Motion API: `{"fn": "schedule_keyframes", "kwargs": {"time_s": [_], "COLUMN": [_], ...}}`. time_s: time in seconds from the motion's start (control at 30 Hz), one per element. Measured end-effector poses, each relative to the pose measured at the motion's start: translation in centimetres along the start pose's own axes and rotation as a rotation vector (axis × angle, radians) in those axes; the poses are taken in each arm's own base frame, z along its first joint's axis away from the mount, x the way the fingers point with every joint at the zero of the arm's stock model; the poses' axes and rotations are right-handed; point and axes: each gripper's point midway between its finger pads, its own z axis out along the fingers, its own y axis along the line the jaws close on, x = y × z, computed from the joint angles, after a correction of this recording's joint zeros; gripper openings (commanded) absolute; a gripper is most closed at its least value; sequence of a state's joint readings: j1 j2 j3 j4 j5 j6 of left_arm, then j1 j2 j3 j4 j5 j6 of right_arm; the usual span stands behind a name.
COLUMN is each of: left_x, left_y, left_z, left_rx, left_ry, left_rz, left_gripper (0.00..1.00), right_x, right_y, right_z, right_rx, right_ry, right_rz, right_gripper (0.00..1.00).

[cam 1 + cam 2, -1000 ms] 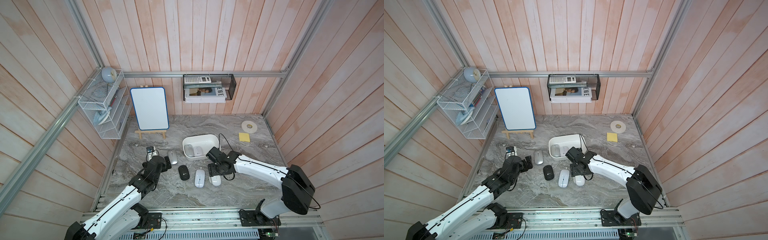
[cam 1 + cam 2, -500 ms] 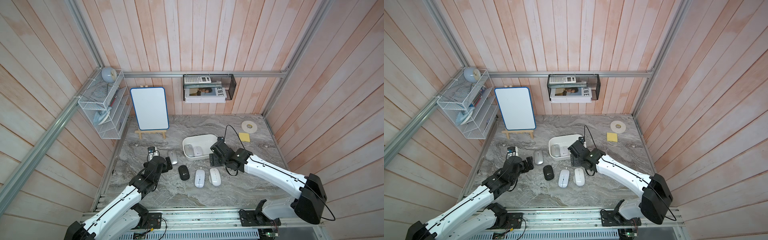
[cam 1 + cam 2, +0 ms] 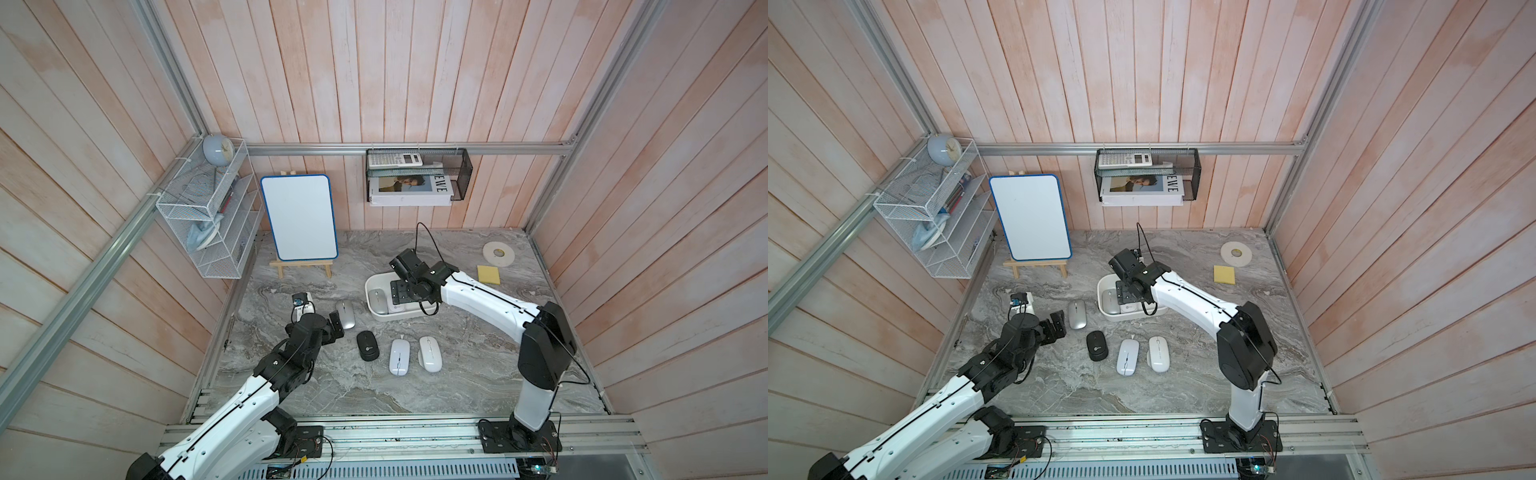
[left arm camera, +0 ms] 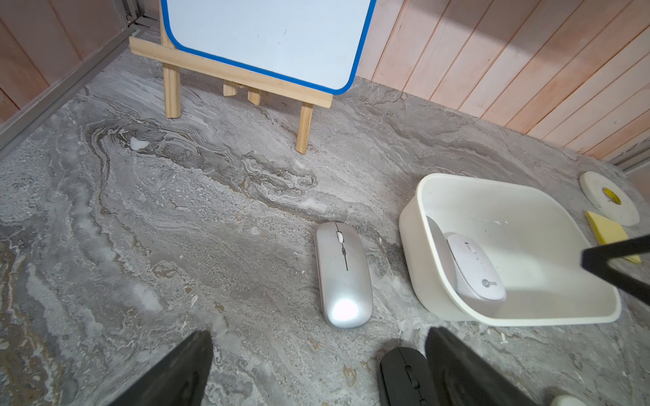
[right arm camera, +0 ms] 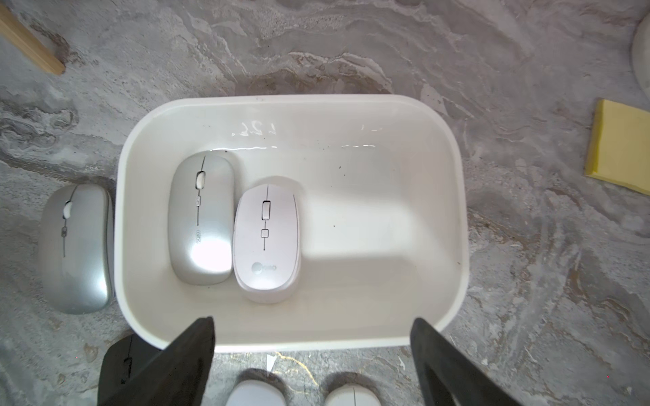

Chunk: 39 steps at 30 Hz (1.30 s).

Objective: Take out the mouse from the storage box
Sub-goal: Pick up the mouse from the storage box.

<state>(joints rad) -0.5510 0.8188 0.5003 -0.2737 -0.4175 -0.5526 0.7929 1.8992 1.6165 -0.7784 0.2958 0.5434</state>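
Now: right gripper (image 5: 313, 323) hovers over the shallow white plastic storage box (image 5: 460, 211), near the middle of the grey marbled tabletop (image 3: 457, 386); jaws wide, empty. Inside, flat silver mouse (image 5: 202, 218) and white oval mouse (image 5: 266, 239) lie touching, side by side. Left gripper (image 4: 318, 337) wide, empty.

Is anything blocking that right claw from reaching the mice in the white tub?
Nothing visible does. The right gripper hangs open above the storage box, and the silver mouse and white mouse lie uncovered side by side inside it.
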Motion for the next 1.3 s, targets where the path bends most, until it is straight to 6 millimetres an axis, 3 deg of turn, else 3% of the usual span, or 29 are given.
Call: {"fn": "schedule_keyframes", "kwargs": {"time_s": [0.23, 0.57, 0.83, 1.17, 1.3], "left_x": [0.0, 0.0, 0.0, 0.0, 0.0], "left_y": [0.0, 0.0, 0.0, 0.0, 0.0], "left_z": [0.0, 0.0, 0.0, 0.0, 0.0], "left_rx": [0.002, 0.002, 0.001, 0.002, 0.001], "left_ry": [-0.001, 0.0, 0.001, 0.001, 0.002], "left_rz": [0.0, 0.0, 0.0, 0.0, 0.0], "left_gripper": [1.0, 1.0, 1.0, 1.0, 1.0], "right_x": [0.3, 2.5, 3.6, 3.2, 3.0], "right_y": [2.1, 1.9, 1.9, -1.0, -1.0], "right_z": [3.7, 7.3, 8.7, 9.9, 10.0], "right_rx": [0.006, 0.009, 0.004, 0.035, 0.027], "right_ry": [0.136, 0.273, 0.325, 0.343, 0.338], "right_rz": [-0.067, -0.082, -0.092, -0.041, -0.037], "right_gripper": [0.91, 0.9, 0.89, 0.88, 0.88]}}
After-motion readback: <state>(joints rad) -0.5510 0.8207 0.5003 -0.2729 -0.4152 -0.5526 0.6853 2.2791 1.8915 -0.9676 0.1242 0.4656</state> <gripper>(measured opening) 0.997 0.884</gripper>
